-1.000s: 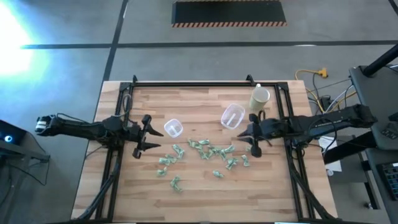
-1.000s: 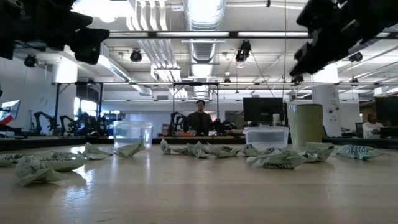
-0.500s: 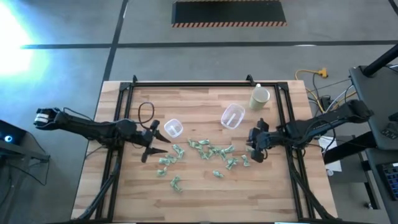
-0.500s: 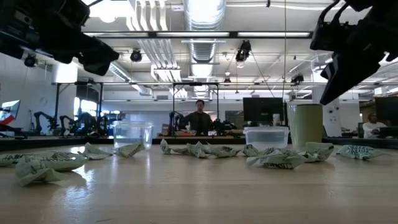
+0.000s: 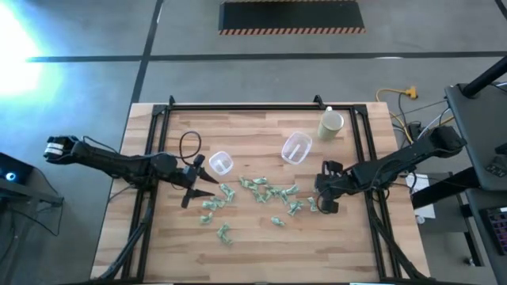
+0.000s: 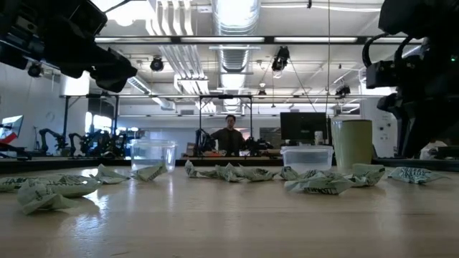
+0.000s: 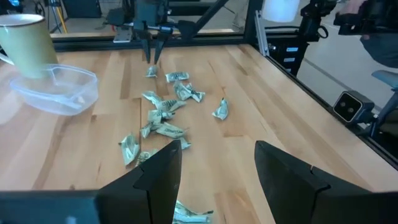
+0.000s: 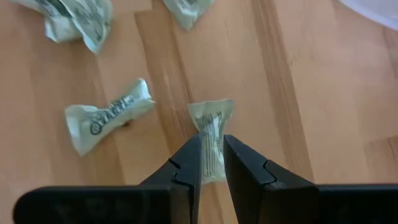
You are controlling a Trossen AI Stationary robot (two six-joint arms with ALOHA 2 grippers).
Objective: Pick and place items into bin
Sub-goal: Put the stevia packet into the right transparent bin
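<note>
The wooden counter (image 5: 253, 237) carries two dark arms, two clear plastic tubs, one tall cream cup and a scatter of small pale green and white candies. The left gripper (image 5: 195, 180) hovers left of centre, just beside the left end of the scatter, its jaws standing wide apart and holding nothing. The right gripper (image 8: 211, 163) points down at the right end of the scatter, its jaws partly open and hovering just above one candy (image 8: 211, 134) that lies on the counter. The cream cup (image 5: 330, 123) stands upright near the far right corner. The larger tub (image 5: 295, 147) sits just left of the cup, and the smaller tub (image 5: 221, 163) lies farther left, near the left gripper; from above neither tub shows anything inside. The candies (image 5: 261, 192) lie in a loose band across the middle of the counter between the two grippers, with a few strays toward the near edge; roughly twenty can be made out, though an exact count is not possible where they bunch together.
</note>
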